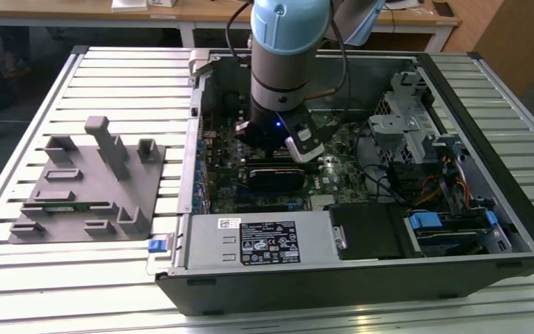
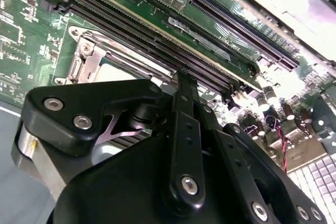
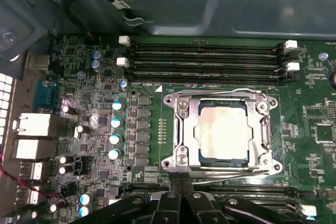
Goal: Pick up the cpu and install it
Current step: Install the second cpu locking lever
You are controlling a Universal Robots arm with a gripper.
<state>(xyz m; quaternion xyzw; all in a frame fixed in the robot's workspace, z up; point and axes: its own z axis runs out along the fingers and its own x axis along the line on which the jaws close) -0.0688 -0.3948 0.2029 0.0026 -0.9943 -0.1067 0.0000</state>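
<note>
The cpu, a pale silver square chip, lies flat inside the metal socket frame on the green motherboard. A corner of the cpu also peeks out behind the black gripper linkage in the second wrist view. My gripper is shut with nothing between its fingers. Its tips hover just off the socket's edge, apart from the chip. In the exterior view the gripper hangs low inside the open computer case over the board.
Long memory slots run beside the socket, with several capacitors nearby. The case holds a power supply, drive cage and loose cables. A grey holder tray sits on the slatted table at the exterior view's left.
</note>
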